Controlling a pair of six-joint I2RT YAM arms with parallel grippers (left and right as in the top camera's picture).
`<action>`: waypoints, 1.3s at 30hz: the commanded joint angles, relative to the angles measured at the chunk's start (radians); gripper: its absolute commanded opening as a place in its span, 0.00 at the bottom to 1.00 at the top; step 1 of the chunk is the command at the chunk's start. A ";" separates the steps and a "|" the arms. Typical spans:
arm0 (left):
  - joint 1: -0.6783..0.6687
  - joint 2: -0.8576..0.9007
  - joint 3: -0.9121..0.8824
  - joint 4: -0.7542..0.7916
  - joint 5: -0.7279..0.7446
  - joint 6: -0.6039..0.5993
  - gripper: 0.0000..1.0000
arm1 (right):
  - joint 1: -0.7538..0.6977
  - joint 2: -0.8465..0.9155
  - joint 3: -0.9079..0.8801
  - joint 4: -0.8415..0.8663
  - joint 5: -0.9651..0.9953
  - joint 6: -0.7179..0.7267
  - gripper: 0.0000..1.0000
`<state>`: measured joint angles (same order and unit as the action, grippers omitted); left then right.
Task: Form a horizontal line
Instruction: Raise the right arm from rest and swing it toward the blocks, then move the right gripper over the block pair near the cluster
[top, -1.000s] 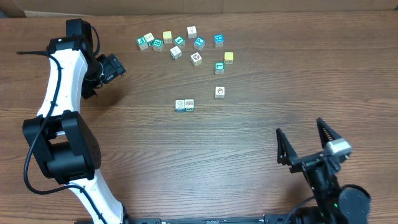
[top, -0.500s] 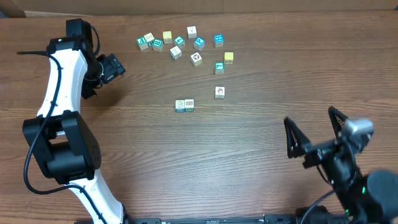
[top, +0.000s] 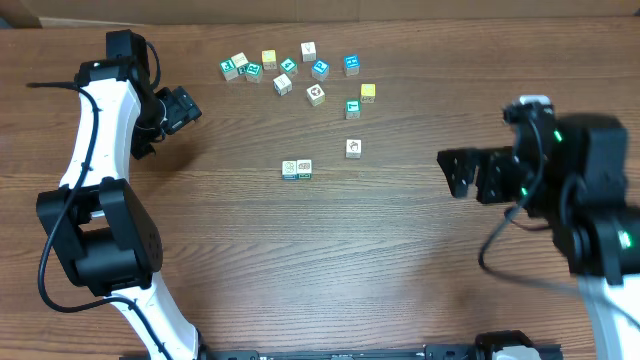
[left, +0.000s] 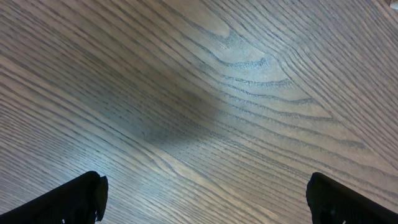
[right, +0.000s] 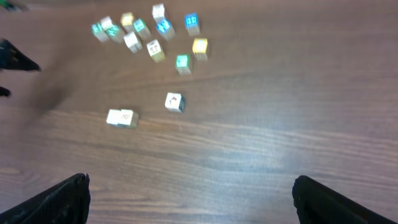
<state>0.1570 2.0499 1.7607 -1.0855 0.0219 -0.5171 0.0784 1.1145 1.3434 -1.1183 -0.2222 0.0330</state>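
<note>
The brown wood-grain worktop (top: 330, 270) fills the overhead view, and its far edge runs along the top of the frame. Two arms show: the white-and-black left arm (top: 95, 150) down the left side and the black right arm (top: 580, 190) at the right edge. The left end effector (left: 205, 198) has its fingers spread wide apart over bare wood, gripping nothing. The right end effector (top: 472, 174), at centre right, is also spread apart and holds nothing.

There are fifteen tiny picture cubes in all. Twelve make up the loose scatter of cubes (top: 288, 66) at upper centre, near the far edge; two of them are yellow cubes (top: 269, 58). One single white-faced cube (top: 353, 148) sits apart below the scatter. The horizontal line (top: 297, 169) is so far two white-faced cubes touching side by side, just left of centre. Broad bare wood lies below it and on both sides.
</note>
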 joint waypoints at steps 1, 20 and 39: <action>0.000 0.000 0.021 -0.002 -0.006 0.008 1.00 | -0.007 0.069 0.032 -0.010 -0.032 -0.002 1.00; 0.000 0.000 0.021 -0.002 -0.006 0.009 1.00 | -0.007 0.249 0.032 -0.036 -0.079 0.026 1.00; 0.000 0.000 0.021 -0.003 -0.006 0.009 1.00 | -0.007 0.357 0.032 -0.017 -0.041 0.124 0.04</action>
<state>0.1570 2.0499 1.7607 -1.0855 0.0219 -0.5171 0.0780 1.4620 1.3483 -1.1385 -0.2722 0.1448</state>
